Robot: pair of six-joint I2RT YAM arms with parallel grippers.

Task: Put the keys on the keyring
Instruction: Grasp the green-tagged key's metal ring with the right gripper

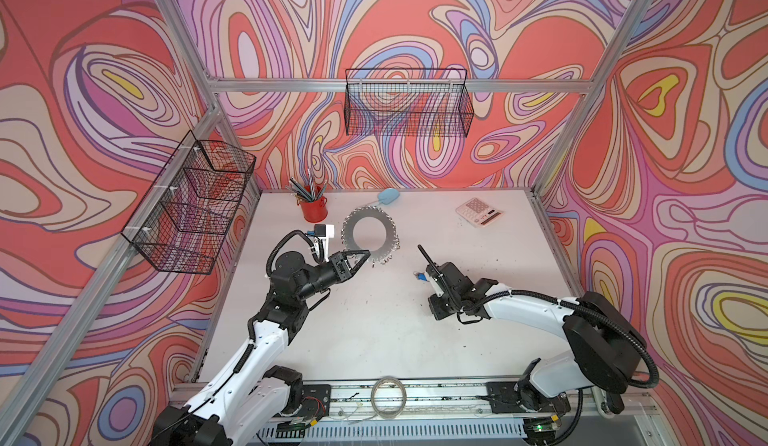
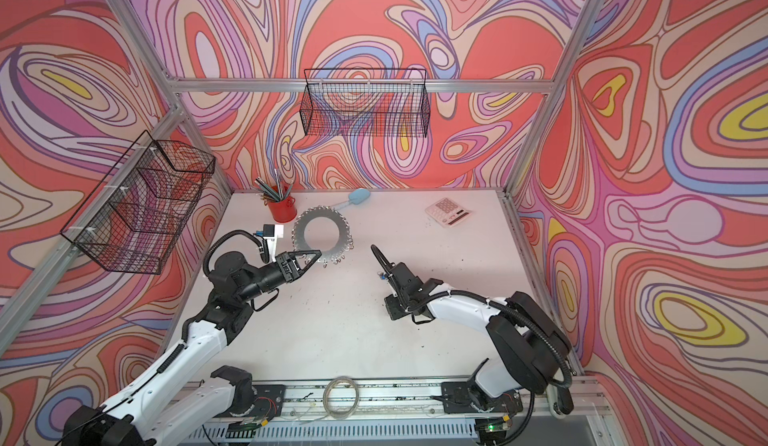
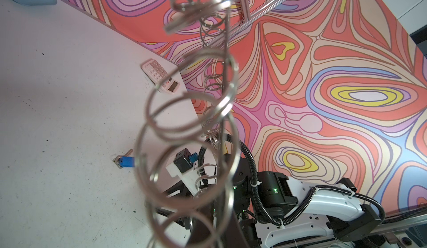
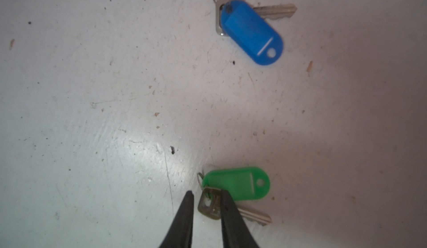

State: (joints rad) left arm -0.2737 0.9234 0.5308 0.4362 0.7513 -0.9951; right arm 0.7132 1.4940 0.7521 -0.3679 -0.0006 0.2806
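The keyring (image 1: pixel 352 227) (image 2: pixel 302 232), a grey disc fringed with small wire rings, hangs in the air above the table in both top views. My left gripper (image 1: pixel 365 252) (image 2: pixel 318 252) is shut on its near rim. In the left wrist view the keyring (image 3: pixel 196 5) runs edge-on away from the left gripper (image 3: pixel 206 233), its rings blurred. In the right wrist view both keys lie flat on the table. My right gripper (image 4: pixel 207 192) stands open around the metal head of the green-tagged key (image 4: pixel 238 184), while the blue-tagged key (image 4: pixel 251 32) (image 3: pixel 126 161) lies farther off. In the top views my right wrist (image 1: pixel 449 282) hides the fingers.
A red cup of pencils (image 1: pixel 312 211), a light-blue object (image 1: pixel 388 196) and a calculator (image 1: pixel 480 213) (image 3: pixel 160 75) stand along the table's back. Wire baskets (image 1: pixel 409 107) (image 1: pixel 191 203) hang on the back and left walls. A plain thin hoop (image 1: pixel 388 398) rests on the front rail.
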